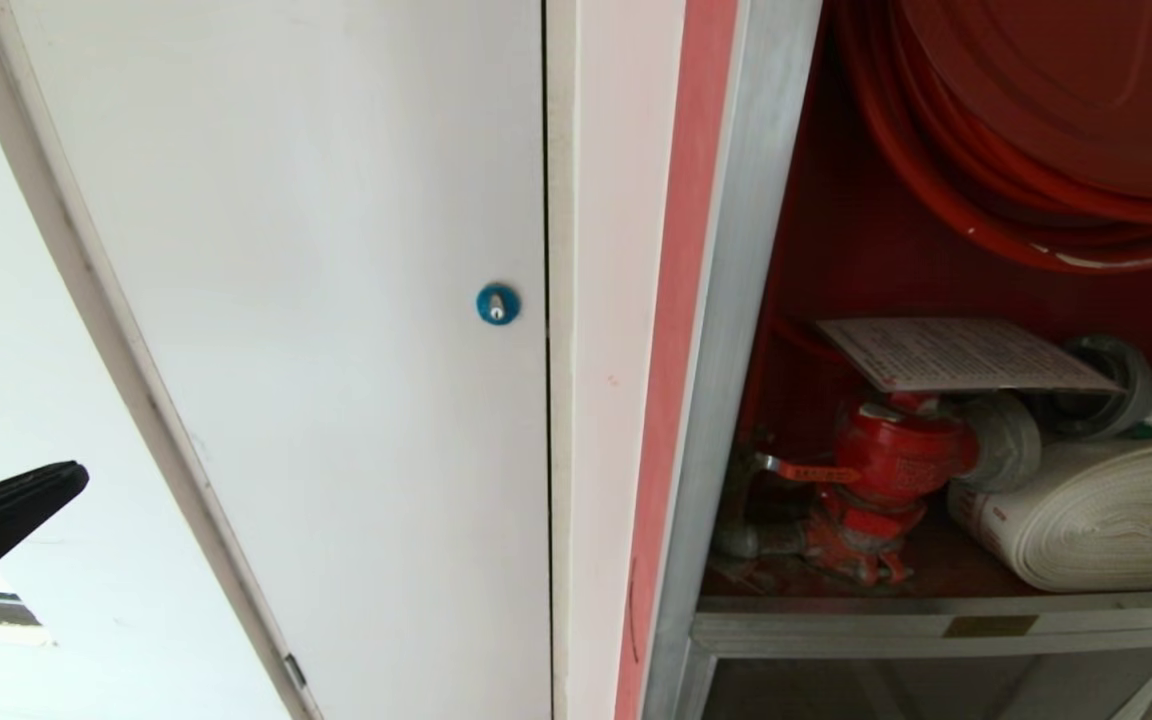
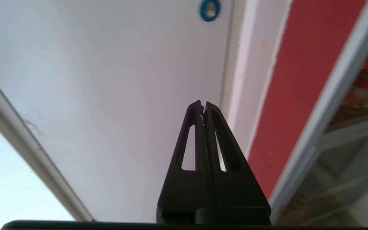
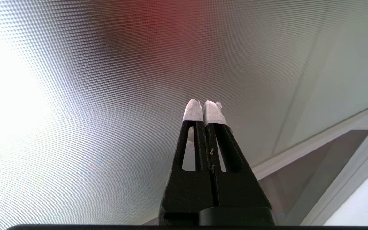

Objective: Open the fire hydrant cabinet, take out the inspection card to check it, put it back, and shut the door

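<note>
Inspection card (image 1: pixel 956 355) atop valve (image 1: pixel 886 465), hose roll (image 1: pixel 1101 515) right, reel (image 1: pixel 1046 120) above.

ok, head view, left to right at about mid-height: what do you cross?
left gripper at the left edge → white panel door → blue round lock → red strip → fire hydrant cabinet's silver frame → red valve → white rolled hose.

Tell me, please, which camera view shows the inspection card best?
The head view: the inspection card lies flat above the red valve, whole and unobstructed. The left wrist view shows only the cabinet's blurred edge, no card; the right wrist view shows none.
</note>
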